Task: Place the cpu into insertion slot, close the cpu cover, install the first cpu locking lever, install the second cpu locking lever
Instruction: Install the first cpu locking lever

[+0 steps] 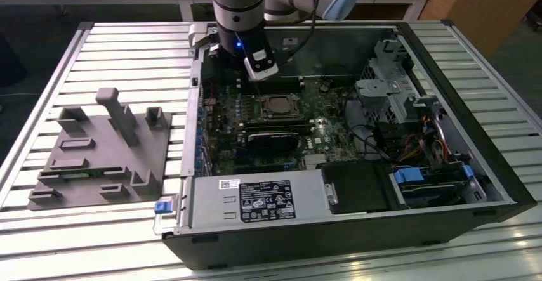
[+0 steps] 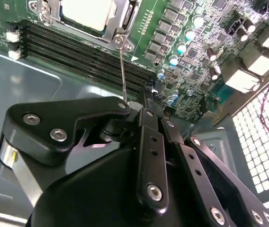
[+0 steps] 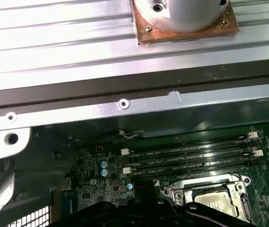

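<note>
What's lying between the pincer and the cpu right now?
In the second wrist view, long black memory slots lie between the pincer and the cpu, and a thin metal lever spans them.

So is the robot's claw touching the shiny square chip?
Apart. In the second wrist view the memory slots lie between the gripper and the cpu, so there's a clear gap.

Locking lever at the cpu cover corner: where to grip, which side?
Grip the locking lever near its free end, far from the pivot at the cpu cover corner. It is a thin bare rod reaching out over the memory slots, so probably come from that side and pinch across it.
</note>
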Robot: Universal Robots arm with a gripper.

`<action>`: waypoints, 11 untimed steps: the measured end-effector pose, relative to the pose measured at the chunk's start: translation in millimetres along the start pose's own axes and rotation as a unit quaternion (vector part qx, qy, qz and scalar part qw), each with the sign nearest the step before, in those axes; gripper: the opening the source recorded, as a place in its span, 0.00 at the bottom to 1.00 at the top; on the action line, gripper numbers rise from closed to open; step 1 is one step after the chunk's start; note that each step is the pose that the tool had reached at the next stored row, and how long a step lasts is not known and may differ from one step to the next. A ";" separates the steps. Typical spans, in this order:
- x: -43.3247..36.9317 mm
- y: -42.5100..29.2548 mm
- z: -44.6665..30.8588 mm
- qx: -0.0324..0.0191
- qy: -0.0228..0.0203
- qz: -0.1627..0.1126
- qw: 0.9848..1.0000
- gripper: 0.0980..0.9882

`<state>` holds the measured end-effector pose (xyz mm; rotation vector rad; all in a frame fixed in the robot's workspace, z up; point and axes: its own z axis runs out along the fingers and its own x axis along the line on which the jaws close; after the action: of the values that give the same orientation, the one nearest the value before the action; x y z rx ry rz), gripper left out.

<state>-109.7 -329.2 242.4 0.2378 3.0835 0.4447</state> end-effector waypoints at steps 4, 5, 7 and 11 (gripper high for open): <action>-0.1 -0.1 0.0 -0.001 0.000 0.000 1.000 0.01; -0.8 0.0 0.1 -0.001 0.000 0.000 1.000 0.01; -3.0 0.3 0.3 -0.001 0.000 0.000 1.000 0.01; -9.0 1.2 0.7 -0.001 0.000 0.000 1.000 0.01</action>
<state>-100.6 -329.2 242.1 0.2375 3.0834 0.4466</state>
